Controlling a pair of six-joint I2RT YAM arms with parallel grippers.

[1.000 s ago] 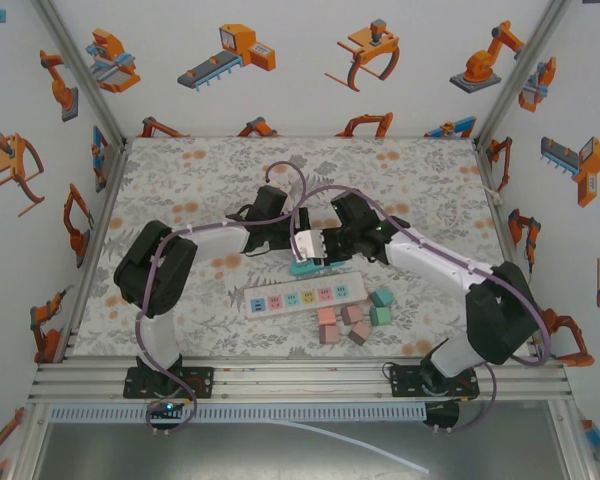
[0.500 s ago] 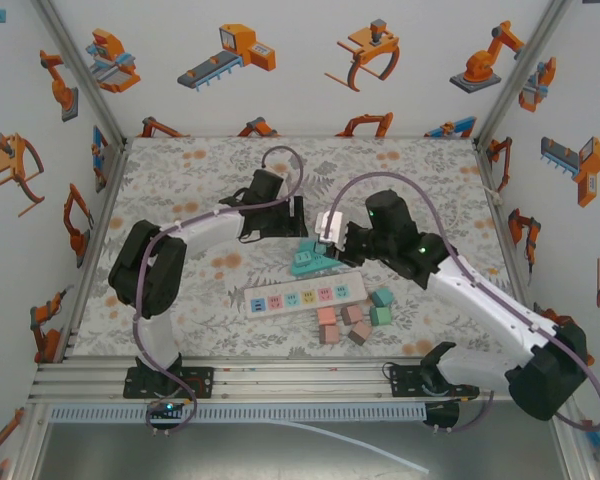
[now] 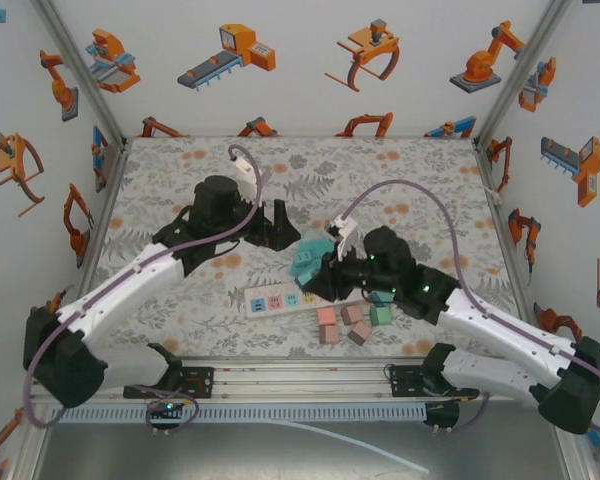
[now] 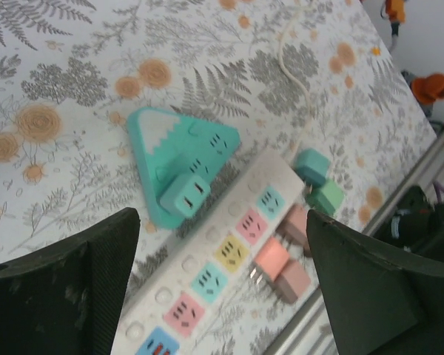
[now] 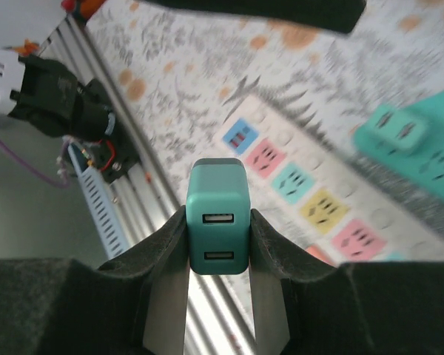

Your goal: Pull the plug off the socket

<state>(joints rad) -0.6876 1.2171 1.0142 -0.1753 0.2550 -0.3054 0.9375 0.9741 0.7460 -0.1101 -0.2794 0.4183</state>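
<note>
My right gripper [image 5: 217, 222] is shut on a teal plug [image 5: 217, 217] with two USB ports, held in the air above the white power strip [image 5: 311, 196]. The teal triangular socket [image 4: 181, 148] lies on the table against the strip's far side, with a small teal cube [image 4: 186, 195] on its near corner. My left gripper [image 4: 222, 285] stands open above the table behind the strip [image 4: 222, 274] with nothing between its fingers. From above, the left gripper [image 3: 280, 225] hovers just behind and left of the socket [image 3: 305, 260], and the right gripper [image 3: 325, 282] is at its right.
Loose pink plugs [image 3: 340, 325] and green ones [image 3: 380, 308] lie at the strip's [image 3: 275, 297] right end, near the table's front rail [image 3: 300, 372]. Enclosure walls ring the floral table.
My left gripper has opened and drawn back from the socket. The right gripper has carried the teal plug away, up and towards the front over the strip.
</note>
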